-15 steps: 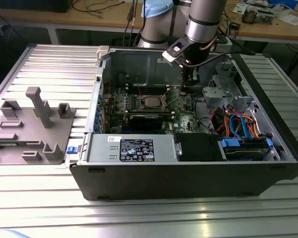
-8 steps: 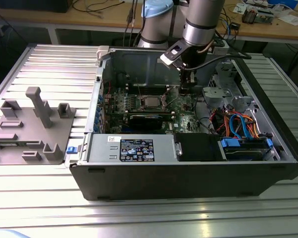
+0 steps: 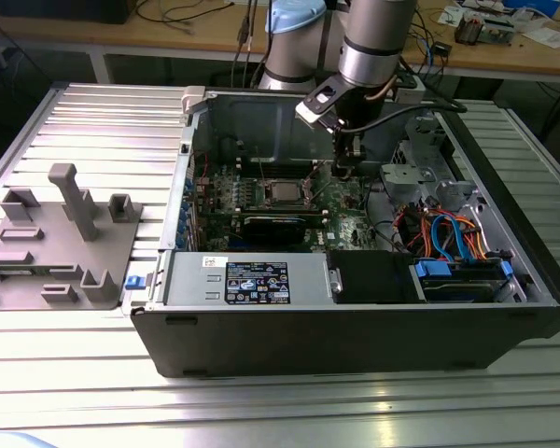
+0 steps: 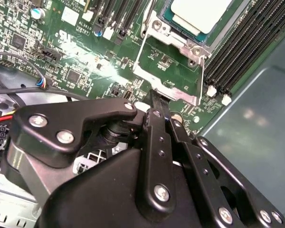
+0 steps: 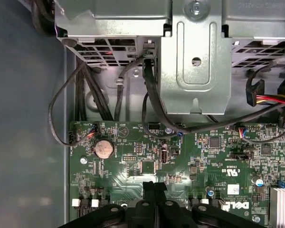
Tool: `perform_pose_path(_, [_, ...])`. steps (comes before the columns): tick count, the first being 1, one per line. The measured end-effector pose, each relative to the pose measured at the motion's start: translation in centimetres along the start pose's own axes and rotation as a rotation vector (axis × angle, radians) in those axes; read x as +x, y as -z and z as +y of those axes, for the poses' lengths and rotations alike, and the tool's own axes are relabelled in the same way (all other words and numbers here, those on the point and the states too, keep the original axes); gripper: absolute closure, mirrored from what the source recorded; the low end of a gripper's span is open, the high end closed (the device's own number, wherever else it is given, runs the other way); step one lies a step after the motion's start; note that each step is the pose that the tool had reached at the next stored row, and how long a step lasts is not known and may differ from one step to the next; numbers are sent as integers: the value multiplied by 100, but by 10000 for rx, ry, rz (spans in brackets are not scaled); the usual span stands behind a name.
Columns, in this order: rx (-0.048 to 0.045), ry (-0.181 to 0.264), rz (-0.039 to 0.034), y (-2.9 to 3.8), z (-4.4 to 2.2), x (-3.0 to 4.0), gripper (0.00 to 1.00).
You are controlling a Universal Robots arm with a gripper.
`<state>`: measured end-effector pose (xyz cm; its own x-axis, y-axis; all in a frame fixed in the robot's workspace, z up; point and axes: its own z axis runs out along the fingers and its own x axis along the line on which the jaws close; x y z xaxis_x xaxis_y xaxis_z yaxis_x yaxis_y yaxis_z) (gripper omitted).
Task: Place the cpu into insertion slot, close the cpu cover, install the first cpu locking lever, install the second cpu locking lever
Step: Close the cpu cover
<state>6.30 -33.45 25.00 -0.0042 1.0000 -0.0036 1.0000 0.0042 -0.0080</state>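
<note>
The cpu (image 4: pixel 199 13) lies silvery face up in the insertion slot (image 4: pixel 190 46) on the green board; in the exterior view the cpu (image 3: pixel 285 192) sits mid-board inside the open computer case. The cpu cover (image 4: pixel 145 52), a thin silvery frame, is swung open beside the slot, with green board showing through its window. My gripper (image 4: pixel 154 97) is shut, its tips at the cover's free edge; whether they touch it I cannot tell. In the exterior view the gripper (image 3: pixel 343 173) hangs just to the right of the socket. Over the board's edge the gripper (image 5: pixel 154 186) shows with its fingers together.
Black memory slots (image 4: pixel 242 42) flank the socket. A grey power supply box (image 3: pixel 247 280) fills the case's near side. A drive cage (image 5: pixel 194 57) and bundled cables (image 3: pixel 448 233) crowd the exterior view's right. A grey fixture (image 3: pixel 65 233) stands on the ribbed table to the left.
</note>
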Motion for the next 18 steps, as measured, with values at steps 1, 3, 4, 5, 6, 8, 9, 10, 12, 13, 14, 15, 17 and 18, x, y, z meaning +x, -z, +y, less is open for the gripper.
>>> perform_pose_path(1, [0, 0, -1, 0, -9, 0, 89])
perform_pose_path(3, [-1, -1, 1, -1, -39, 0, 89])
perform_pose_path(4, [0, -1, 1, -1, -62, 0, 89])
perform_pose_path(5, [0, -1, 1, -2, -92, 1, 89])
perform_pose_path(6, [0, 0, 1, -2, -111, 1, 89])
perform_pose_path(8, [0, -1, 1, -2, -165, 1, 89])
perform_pose_path(9, [-1, -1, 1, -2, -184, 1, 89])
perform_pose_path(10, [0, 0, 1, -2, -195, 1, 89])
perform_pose_path(12, [0, 0, 2, -3, -222, 1, 89])
perform_pose_path(13, [0, -2, 1, -4, -235, 1, 89])
perform_pose_path(14, [0, -1, 1, -4, -239, 1, 89])
perform_pose_path(15, [-1, -1, 1, -5, -241, 1, 89])
perform_pose_path(17, [5, -1, 2, -5, -248, 1, 89])
perform_pose_path(18, [9, -1, 1, -5, -254, 1, 89])
